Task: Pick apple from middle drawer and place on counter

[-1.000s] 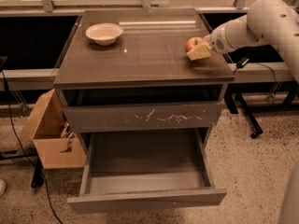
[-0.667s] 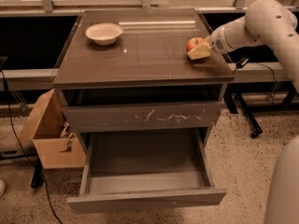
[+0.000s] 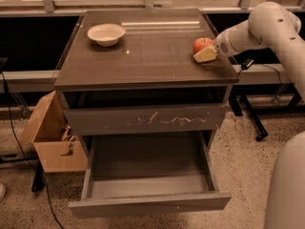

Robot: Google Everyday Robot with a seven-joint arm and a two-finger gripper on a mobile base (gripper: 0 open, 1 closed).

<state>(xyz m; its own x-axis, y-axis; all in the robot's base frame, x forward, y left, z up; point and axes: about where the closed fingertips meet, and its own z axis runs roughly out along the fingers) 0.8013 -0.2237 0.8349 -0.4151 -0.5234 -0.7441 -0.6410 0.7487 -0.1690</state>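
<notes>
The red apple [image 3: 202,44] sits on the counter [image 3: 147,56] near its right edge. My gripper [image 3: 206,54] reaches in from the right on a white arm and is right at the apple, its pale yellow tip against the apple's front side and low on the counter top. The middle drawer [image 3: 148,202] is pulled wide open below; its shallow tray shows nothing inside. Above it is the closed drawer front with white scratch marks [image 3: 157,119].
A white bowl [image 3: 106,34] stands at the counter's back left. An open cardboard box [image 3: 52,137] sits on the floor left of the cabinet, with cables beside it. A railing and black table legs are at the right. Part of my white arm [image 3: 286,190] fills the lower right.
The apple and gripper stay at the counter's right edge. The gripper tip now sits slightly lower in front of the apple, so more of the apple shows. Drawer and bowl are unchanged.
</notes>
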